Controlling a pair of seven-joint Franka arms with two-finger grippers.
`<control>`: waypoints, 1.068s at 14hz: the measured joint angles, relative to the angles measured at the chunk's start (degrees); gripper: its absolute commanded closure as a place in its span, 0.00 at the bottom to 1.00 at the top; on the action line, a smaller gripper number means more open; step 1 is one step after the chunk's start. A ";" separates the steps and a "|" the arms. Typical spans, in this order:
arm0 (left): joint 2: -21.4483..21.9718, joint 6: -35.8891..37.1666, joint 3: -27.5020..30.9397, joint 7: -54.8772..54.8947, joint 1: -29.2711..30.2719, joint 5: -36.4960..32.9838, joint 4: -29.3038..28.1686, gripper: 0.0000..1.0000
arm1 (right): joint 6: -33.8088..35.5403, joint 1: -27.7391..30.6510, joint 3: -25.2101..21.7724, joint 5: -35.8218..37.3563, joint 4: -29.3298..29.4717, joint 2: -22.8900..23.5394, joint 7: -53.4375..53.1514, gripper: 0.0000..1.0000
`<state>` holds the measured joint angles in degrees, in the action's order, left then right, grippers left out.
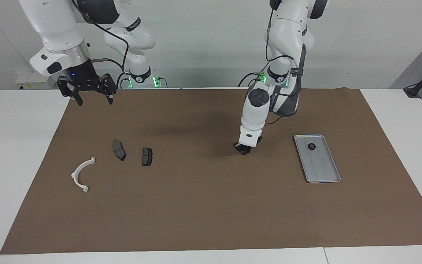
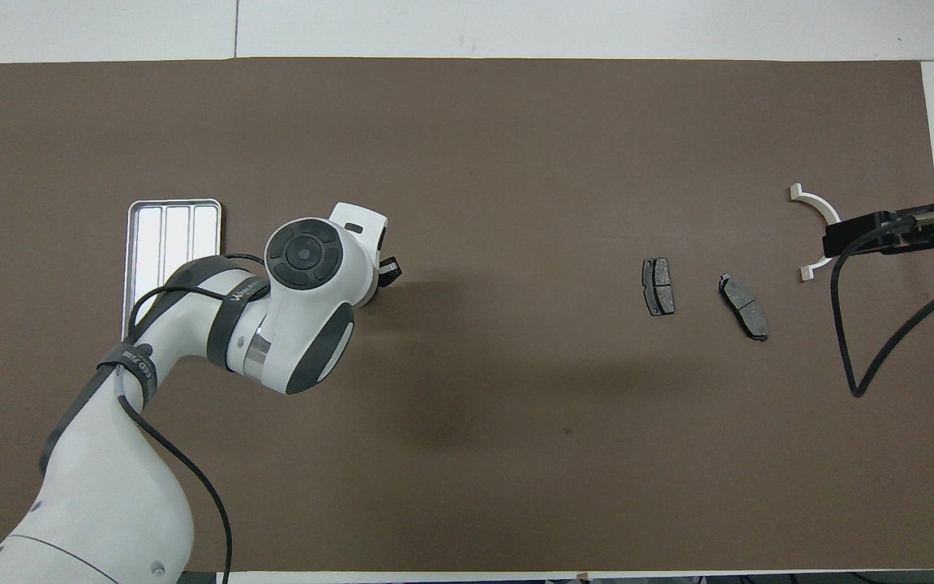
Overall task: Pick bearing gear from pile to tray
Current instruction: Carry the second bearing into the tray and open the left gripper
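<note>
Hanging low over the middle of the brown mat (image 1: 211,205), the left hand (image 1: 243,151) has its fingertips close together; whether a small part sits between them cannot be told. The left arm comes down to it from the robots' edge of the table (image 1: 9,154).

The tray (image 1: 324,172) lies flat on the mat toward the left arm's end of the table, well apart from the left hand. 1 small black round piece (image 1: 311,146) rests in it, at the end closest to the robots.

The right hand (image 1: 88,96) is raised high above the mat toward the right arm's end, about midway across the table's depth, with its 2 fingers spread wide and nothing between them.

The remaining pile lies toward the right arm's end. The 2 dark brake pads (image 1: 119,150) (image 1: 147,156) lie near each other without touching. The white curved arc (image 1: 81,174) lies beside them, closer to the end edge of the table.
</note>
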<state>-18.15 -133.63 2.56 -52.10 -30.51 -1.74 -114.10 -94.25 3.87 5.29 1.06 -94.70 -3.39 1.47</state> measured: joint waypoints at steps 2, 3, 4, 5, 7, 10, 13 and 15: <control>2.37 3.63 1.65 6.10 3.30 -0.41 0.56 0.96 | -0.98 0.23 -0.07 -0.02 -0.18 -0.42 0.00 0.00; 3.83 5.29 1.86 10.73 6.18 -0.48 0.61 0.96 | -0.93 0.25 -0.29 -0.05 -0.04 -0.50 0.00 0.00; 5.03 6.20 1.97 15.64 9.38 -0.51 0.61 0.96 | -0.63 0.25 -0.60 -0.12 0.20 -0.52 0.00 0.00; 5.84 6.33 2.04 20.87 12.74 -0.53 0.58 0.96 | -0.09 0.27 -0.86 -0.16 0.38 -0.55 0.00 0.00; 6.11 6.14 2.09 30.47 18.56 -0.53 0.58 0.97 | 0.45 0.30 -1.12 -0.17 0.46 -0.58 0.00 0.00; 5.86 3.88 2.06 37.04 23.13 -0.53 0.50 0.97 | 0.77 0.30 -1.19 -0.18 0.46 -0.58 0.00 0.00; 4.31 1.40 1.83 37.41 23.42 -0.53 0.35 0.97 | 0.95 0.30 -1.18 -0.18 0.95 -0.61 0.00 0.00; 2.79 0.15 1.83 37.82 23.61 -0.53 0.28 0.97 | 2.92 0.30 -1.18 -0.19 2.22 -0.66 0.00 0.00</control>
<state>-15.35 -133.48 4.39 -14.28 -6.90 -2.28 -113.82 -91.33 4.18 4.11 0.88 -92.48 -4.05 1.47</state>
